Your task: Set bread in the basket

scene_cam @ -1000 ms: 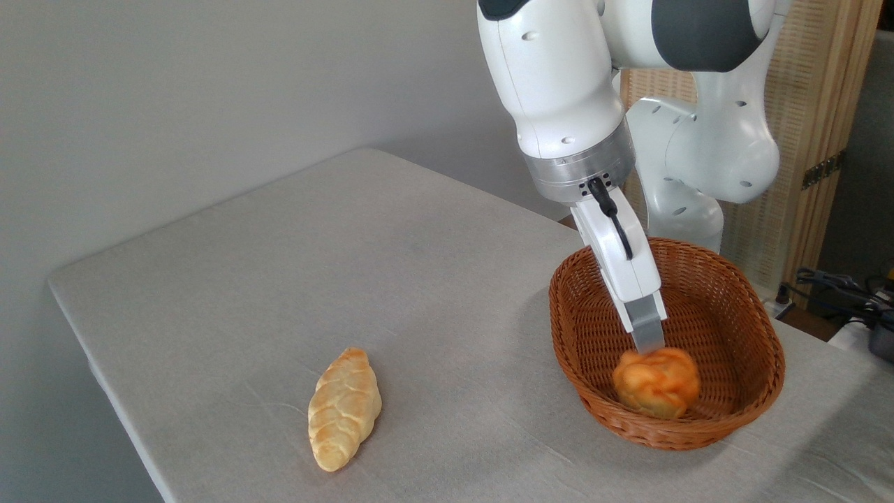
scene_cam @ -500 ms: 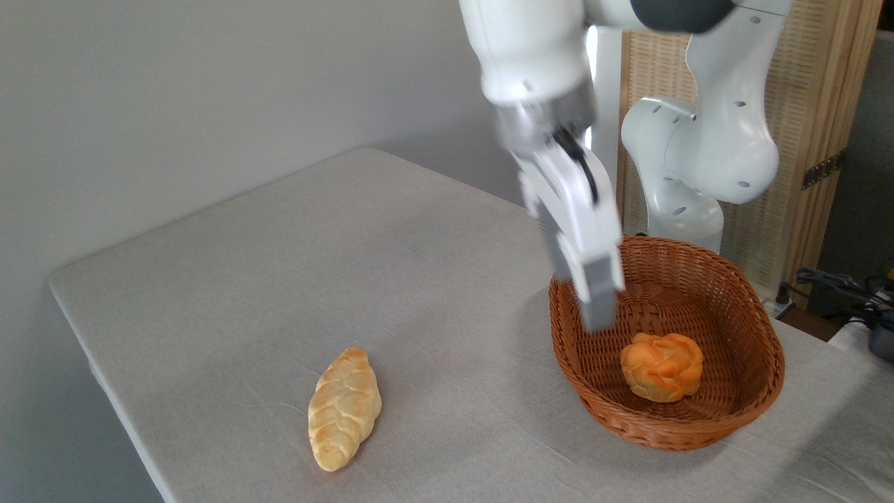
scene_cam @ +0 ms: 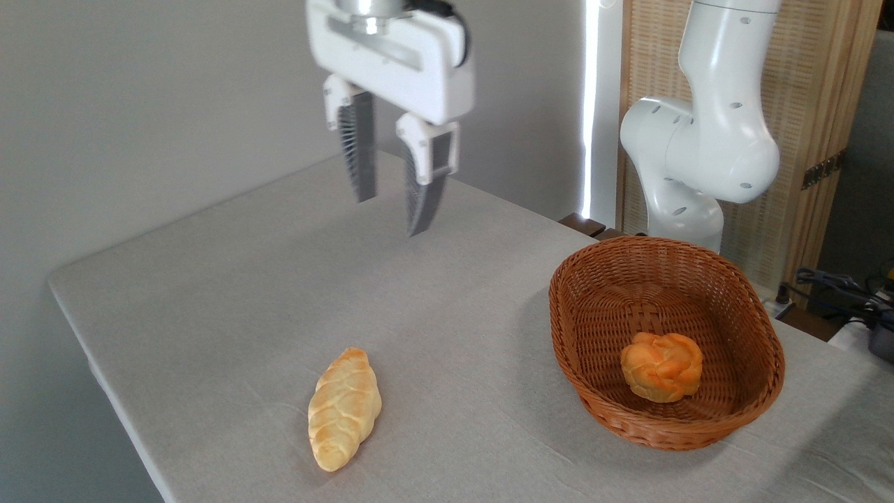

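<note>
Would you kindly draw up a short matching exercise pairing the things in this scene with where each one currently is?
Things:
1. round bun
2. braided loaf
3. gripper
4. wicker basket

Places:
A. lying on the bare tablecloth, front left
B. raised in the air above the table's far side, fingers apart
C. standing on the table at the right
D. resting inside the basket

Pairs: 1-D, 2-A, 3-B, 4-C

Glossy white arm, rounded, dotted with small dark screw holes. White boxy gripper; grey ribbed fingers.
</note>
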Robot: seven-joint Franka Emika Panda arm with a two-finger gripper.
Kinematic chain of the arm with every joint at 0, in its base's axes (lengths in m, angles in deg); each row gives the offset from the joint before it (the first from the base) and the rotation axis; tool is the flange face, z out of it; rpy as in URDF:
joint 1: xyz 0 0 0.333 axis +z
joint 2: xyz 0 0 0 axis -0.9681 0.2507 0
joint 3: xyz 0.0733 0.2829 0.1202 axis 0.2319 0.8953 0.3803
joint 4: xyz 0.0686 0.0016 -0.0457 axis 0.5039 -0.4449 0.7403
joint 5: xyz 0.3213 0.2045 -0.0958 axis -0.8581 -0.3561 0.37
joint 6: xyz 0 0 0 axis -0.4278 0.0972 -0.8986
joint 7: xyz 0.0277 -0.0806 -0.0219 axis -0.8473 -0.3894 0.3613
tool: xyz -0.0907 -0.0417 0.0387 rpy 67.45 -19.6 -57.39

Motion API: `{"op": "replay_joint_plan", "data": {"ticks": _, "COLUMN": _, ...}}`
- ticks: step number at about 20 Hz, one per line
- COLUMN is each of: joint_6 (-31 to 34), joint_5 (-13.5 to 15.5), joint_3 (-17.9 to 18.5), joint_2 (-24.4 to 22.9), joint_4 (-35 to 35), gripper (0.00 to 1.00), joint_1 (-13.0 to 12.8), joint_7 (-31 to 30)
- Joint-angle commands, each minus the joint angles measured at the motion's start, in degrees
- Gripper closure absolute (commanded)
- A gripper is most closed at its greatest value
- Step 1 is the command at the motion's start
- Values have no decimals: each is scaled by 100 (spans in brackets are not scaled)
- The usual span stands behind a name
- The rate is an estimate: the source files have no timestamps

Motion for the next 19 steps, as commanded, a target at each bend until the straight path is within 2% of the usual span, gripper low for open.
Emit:
{"op": "replay_joint_plan", "data": {"ticks": 1, "joint_6": -73, "joint_5": -3, "joint_3": -639, "joint_2": 516, "joint_4": 519, "gripper": 0, "joint_1": 671, "joint_7": -298}}
{"op": "replay_joint_plan", "data": {"ticks": 3, "joint_6": 294, "joint_5": -162, "joint_3": -605, "joint_2": 753, "joint_4": 914, "gripper": 0, "joint_1": 671, "joint_7": -289}}
{"op": "replay_joint_plan", "data": {"ticks": 8, "joint_6": 568, "joint_5": -189, "joint_3": -543, "joint_2": 939, "joint_4": 1136, "gripper": 0, "joint_1": 671, "joint_7": -280}}
{"op": "replay_joint_plan", "data": {"ticks": 10, "joint_6": 892, "joint_5": -189, "joint_3": -543, "joint_2": 1061, "joint_4": 1303, "gripper": 0, "joint_1": 671, "joint_7": -280}}
{"op": "replay_joint_plan", "data": {"ticks": 19, "joint_6": 886, "joint_5": -180, "joint_3": -552, "joint_2": 1115, "joint_4": 1321, "gripper": 0, "joint_1": 671, "joint_7": -201}}
